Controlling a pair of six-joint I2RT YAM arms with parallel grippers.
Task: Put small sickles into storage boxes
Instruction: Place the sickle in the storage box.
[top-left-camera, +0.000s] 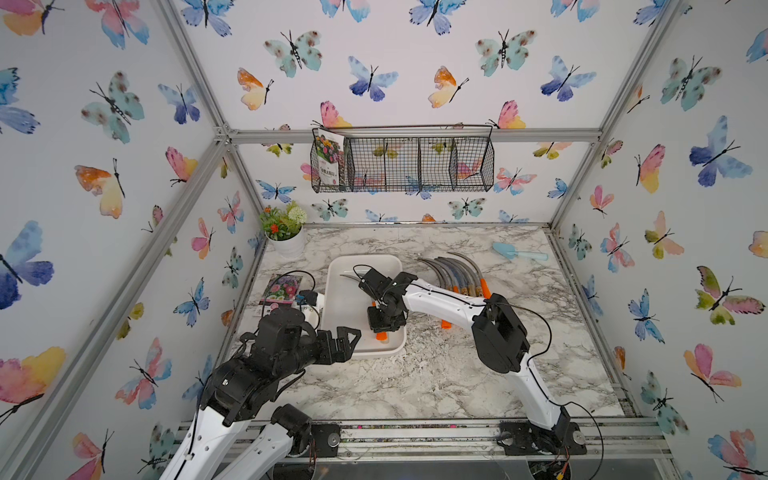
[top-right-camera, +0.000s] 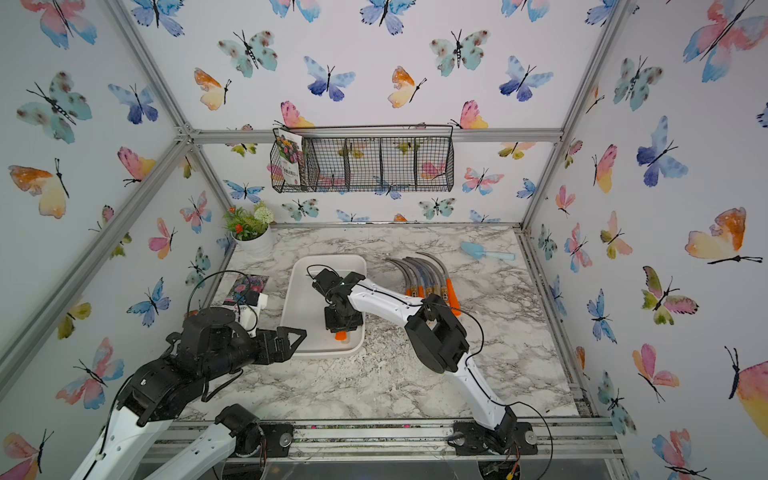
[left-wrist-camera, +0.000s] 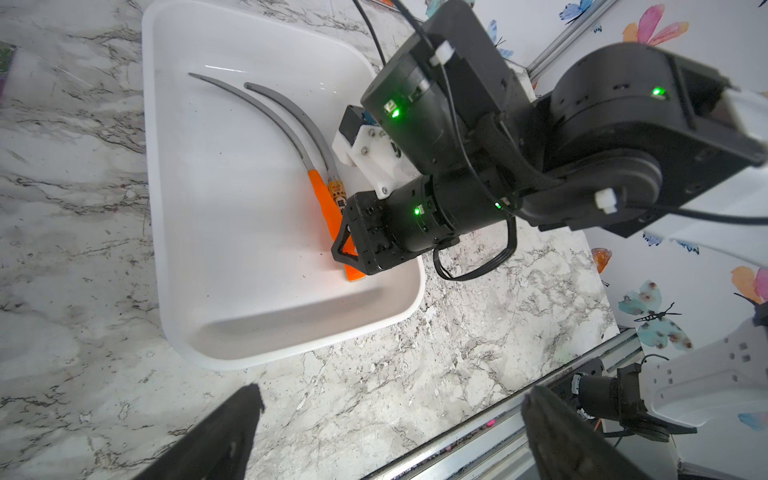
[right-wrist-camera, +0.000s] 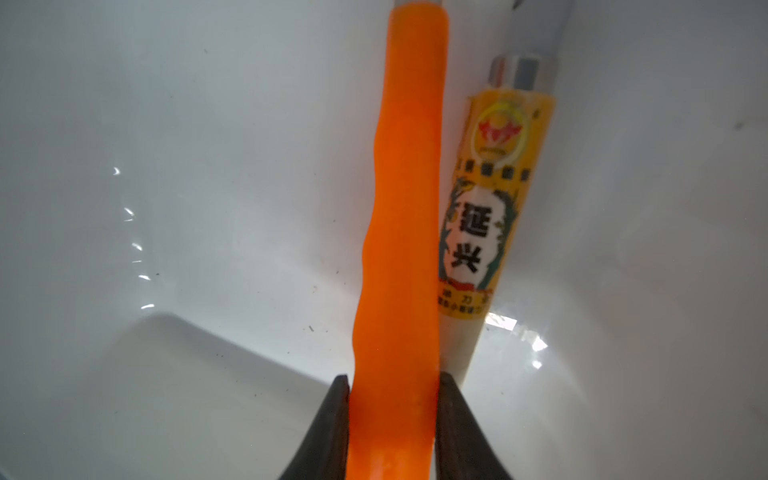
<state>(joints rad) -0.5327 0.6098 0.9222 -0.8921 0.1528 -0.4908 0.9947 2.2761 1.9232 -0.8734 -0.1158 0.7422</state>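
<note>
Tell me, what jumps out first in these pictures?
The bright butterfly wallpaper all around the walls grabs you first. Then the right gripper, shut on an orange-handled sickle inside the white tray at the middle of the marble table. Just right of the tray, a fan of more sickles waits on the table.

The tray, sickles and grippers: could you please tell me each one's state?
white tray: holds two sickles.
orange-handled sickle: in tray, handle clamped.
labelled sickle: loose in tray.
remaining sickles: on table, outside tray.
right gripper: shut on orange-handled sickle.
left gripper: open, empty.
</note>
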